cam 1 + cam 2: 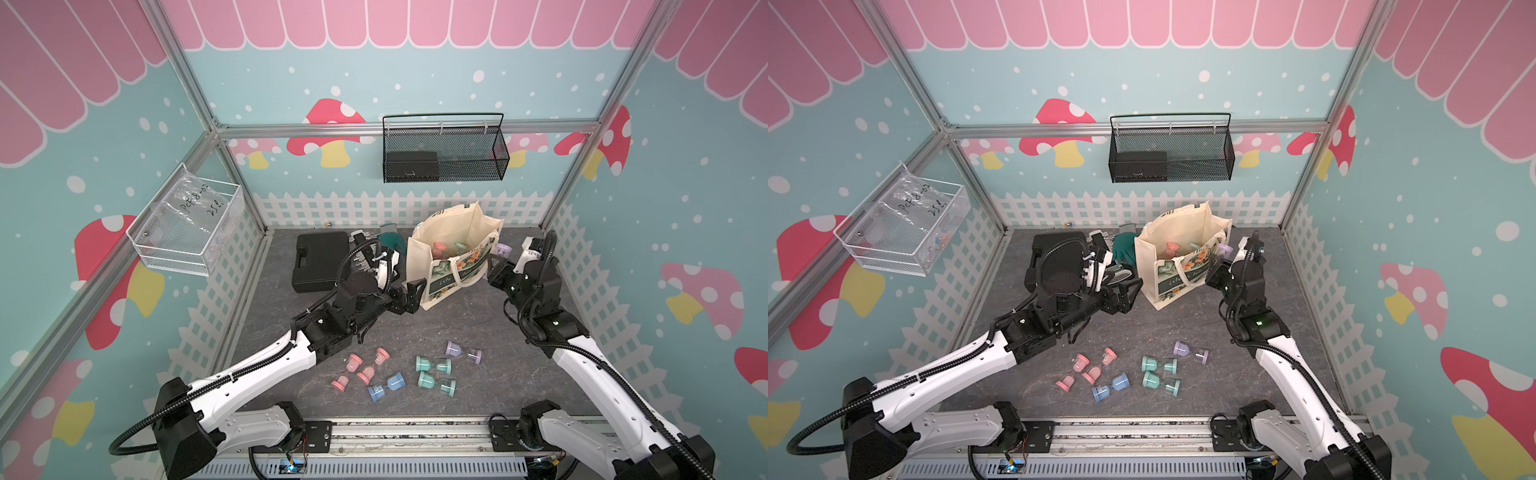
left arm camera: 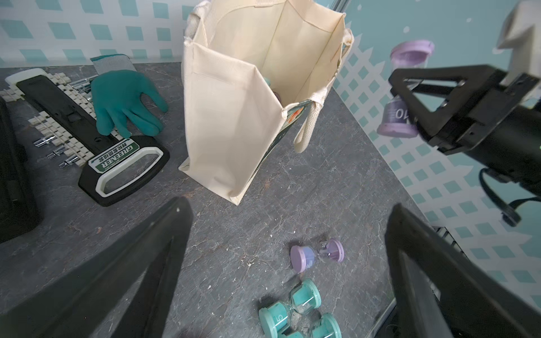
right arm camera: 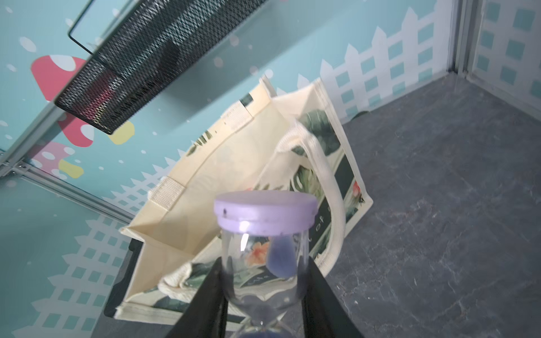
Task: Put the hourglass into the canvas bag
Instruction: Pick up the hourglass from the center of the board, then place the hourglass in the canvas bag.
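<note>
Purple hourglass [image 3: 265, 228] is clamped at its narrow waist by the right tool [image 3: 265, 301] and held just beside the canvas bag [image 3: 187, 204] rim. It is judged light, rigid, slick and breakable, so the waist grip suits. The left tool [image 1: 409, 296] is spread apart, empty, near the bag.

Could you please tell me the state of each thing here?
Cream boxy canvas bag: upright, open, pink hourglass inside.
Lilac plastic hourglass: gripped, aloft beside bag.
Right gripper: shut on lilac hourglass.
Left gripper: open, empty.
Six pastel hourglasses: lying loose on grey table.
Black plastic case: closed.
</note>
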